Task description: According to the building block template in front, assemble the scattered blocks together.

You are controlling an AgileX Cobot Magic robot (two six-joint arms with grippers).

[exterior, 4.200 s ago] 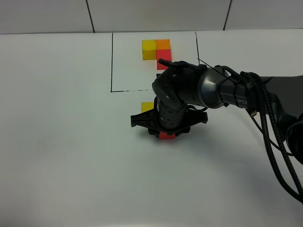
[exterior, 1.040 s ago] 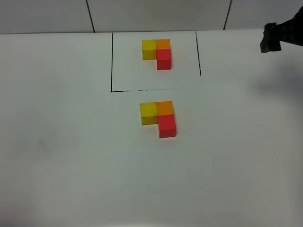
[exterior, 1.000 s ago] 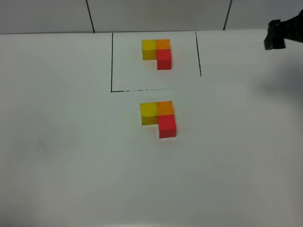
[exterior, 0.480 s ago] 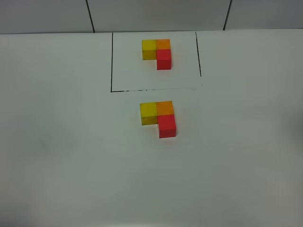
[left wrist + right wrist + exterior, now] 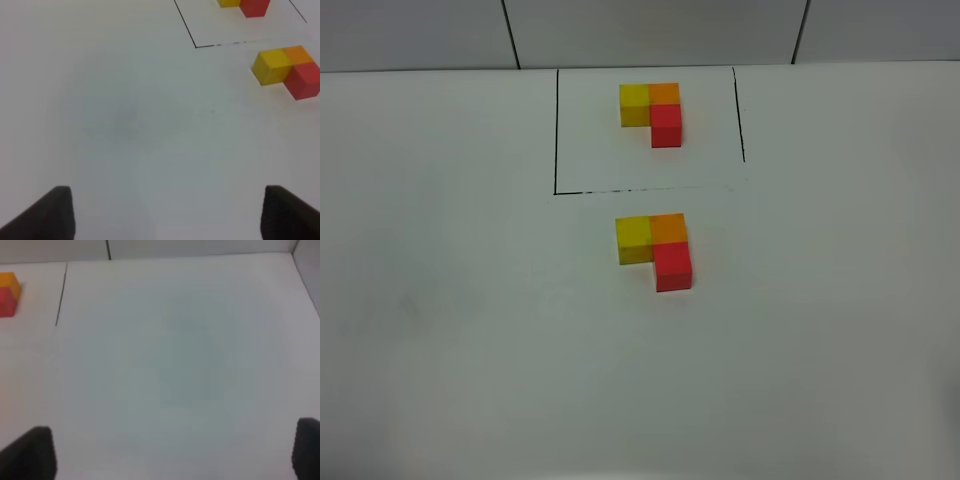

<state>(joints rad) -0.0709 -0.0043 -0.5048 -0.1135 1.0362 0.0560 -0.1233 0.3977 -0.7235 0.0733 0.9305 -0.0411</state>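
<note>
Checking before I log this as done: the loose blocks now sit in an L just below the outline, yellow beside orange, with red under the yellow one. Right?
Not quite. The red block sits under the orange block, not under the yellow block. The exterior high view shows it, matching the building block template inside the outline. The rest is as you said.

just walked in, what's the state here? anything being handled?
Nothing is being handled. The scattered blocks sit joined in an L just outside the black outline: yellow beside orange, red below orange, matching the building block template inside the outline. Neither arm shows in the high view. The left claw and right claw are both open and empty over bare table, off to either side.
</note>
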